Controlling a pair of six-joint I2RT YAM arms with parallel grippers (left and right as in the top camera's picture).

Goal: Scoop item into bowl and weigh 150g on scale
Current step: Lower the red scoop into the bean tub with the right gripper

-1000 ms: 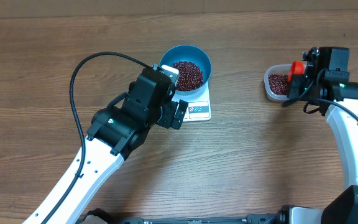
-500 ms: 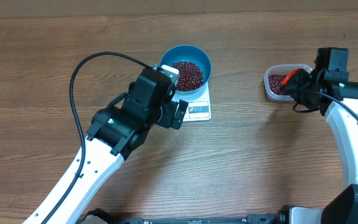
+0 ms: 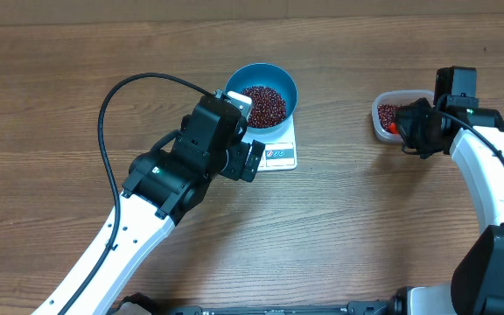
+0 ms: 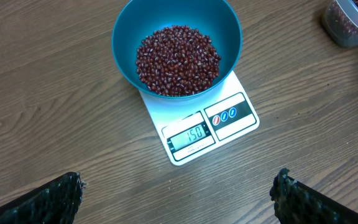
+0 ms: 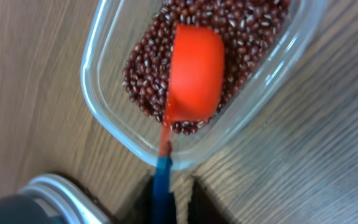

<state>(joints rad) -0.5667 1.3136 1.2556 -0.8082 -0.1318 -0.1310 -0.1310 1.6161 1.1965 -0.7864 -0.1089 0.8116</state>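
150 on the scale (image 4: 197, 132), beans (image 4: 178, 60) in the bowl (image 4: 126, 34) atop it. Left gripper (image 4: 180, 194) spread wide; right gripper (image 5: 169, 202) at the scoop (image 5: 194, 71), hold unclear. Leave it in the tub (image 5: 97, 109), rise straight.

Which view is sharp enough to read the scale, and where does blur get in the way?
Left wrist: sharp, evenly lit, no glare, the scale reads 150. Overhead: the display is hidden behind the left gripper. Right wrist: the orange scoop and tub look soft, the handle nearest the lens blurred.
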